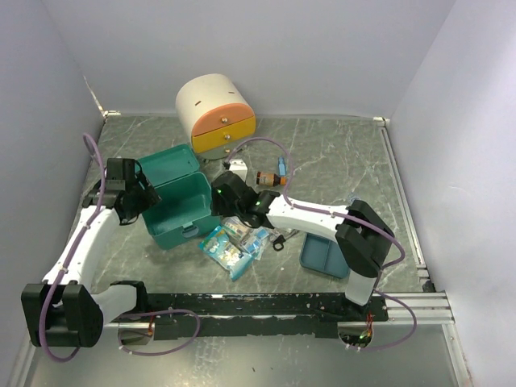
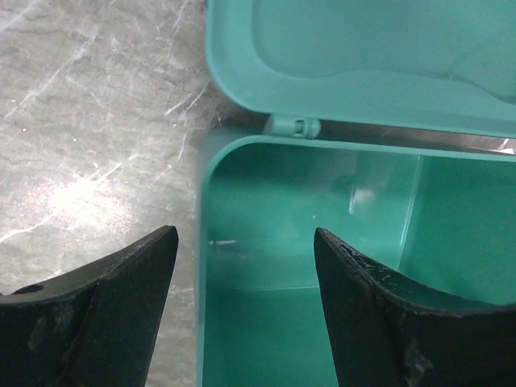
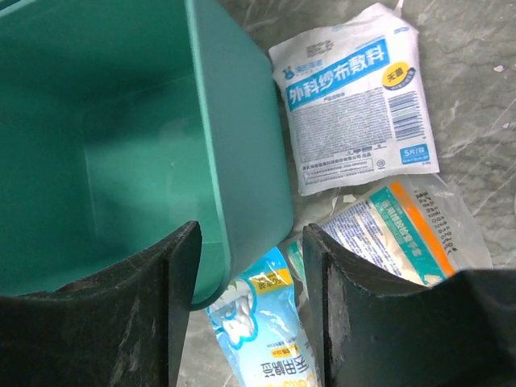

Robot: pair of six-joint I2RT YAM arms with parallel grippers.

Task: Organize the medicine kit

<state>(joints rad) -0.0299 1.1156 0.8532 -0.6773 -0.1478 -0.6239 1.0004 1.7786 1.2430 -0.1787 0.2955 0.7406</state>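
The kit [image 1: 173, 201] stands open at the left of the surface [image 1: 339, 153]. The left hand [image 2: 246, 242] is open astride its left wall. The right hand [image 3: 250, 234], also open, straddles the right wall (packets [image 3: 355, 97] lie just beside). Probably both should close evenly on the walls, so the kit does not tilt or slide.

The medicine kit [image 1: 176, 214] is teal-green, the veined table [image 1: 339, 153] grey.

You have the teal-green medicine kit [image 1: 173, 211] standing upright left of centre, its hinged lid swung open toward the back.
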